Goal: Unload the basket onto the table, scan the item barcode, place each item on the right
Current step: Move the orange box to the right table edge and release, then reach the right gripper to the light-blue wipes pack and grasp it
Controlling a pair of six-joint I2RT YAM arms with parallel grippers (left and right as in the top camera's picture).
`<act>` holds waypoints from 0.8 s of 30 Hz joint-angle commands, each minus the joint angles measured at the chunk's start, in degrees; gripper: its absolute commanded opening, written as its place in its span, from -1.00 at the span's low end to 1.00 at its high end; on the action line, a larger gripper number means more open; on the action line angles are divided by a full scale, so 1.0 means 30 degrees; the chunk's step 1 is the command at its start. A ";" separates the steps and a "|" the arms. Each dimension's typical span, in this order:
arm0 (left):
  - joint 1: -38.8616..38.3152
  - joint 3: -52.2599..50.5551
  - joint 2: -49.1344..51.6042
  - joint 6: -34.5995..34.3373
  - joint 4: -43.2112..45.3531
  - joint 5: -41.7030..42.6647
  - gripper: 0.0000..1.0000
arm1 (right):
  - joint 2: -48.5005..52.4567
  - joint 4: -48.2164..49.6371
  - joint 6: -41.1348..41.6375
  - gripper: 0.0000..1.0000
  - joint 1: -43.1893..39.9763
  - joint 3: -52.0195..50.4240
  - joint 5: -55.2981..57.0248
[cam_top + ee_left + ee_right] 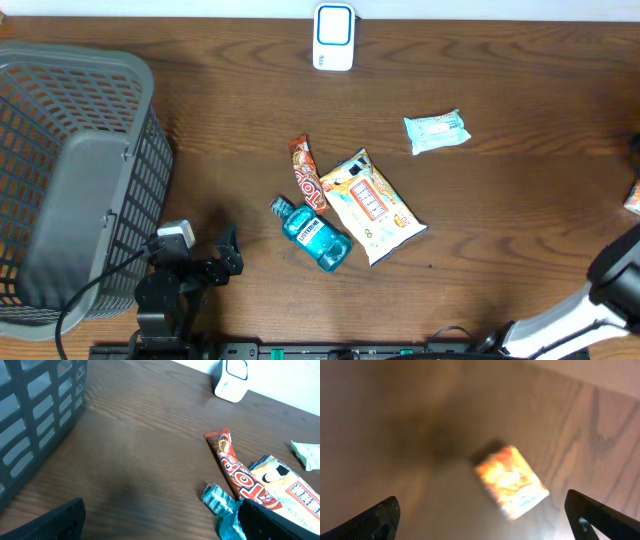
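Observation:
A white scanner [334, 36] with a blue face stands at the table's far edge and also shows in the left wrist view, scanner [232, 379]. Mid-table lie a teal mouthwash bottle [315, 236], a red candy bar [308, 176] and a yellow snack bag [374, 204]. A pale teal packet [437, 131] lies farther right. My left gripper [160, 527] is open low over bare wood, just left of the bottle [225, 510]. My right gripper [482, 510] is open above a blurred orange packet [512, 482], seen at the right edge as orange packet [632, 197]. No barcode shows.
A large grey mesh basket [70, 170] fills the left side, close to my left arm [165, 290]. My right arm [610, 285] comes in from the bottom right corner. Bare brown wood lies between the basket and the central items.

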 commanded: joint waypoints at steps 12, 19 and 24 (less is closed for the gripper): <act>-0.0044 -0.0270 0.0015 0.0248 -0.0313 0.0233 0.96 | -0.5406 -0.3432 0.7475 0.99 0.5515 0.0255 -0.8364; -0.0044 -0.0270 0.0015 0.0248 -0.0313 0.0233 0.95 | -0.3446 -0.4437 0.5617 0.94 1.0309 0.0240 -1.0593; -0.0044 -0.0270 0.0015 0.0248 -0.0313 0.0233 0.96 | -0.0947 -0.3344 -0.0364 0.99 1.4411 0.0240 -0.9041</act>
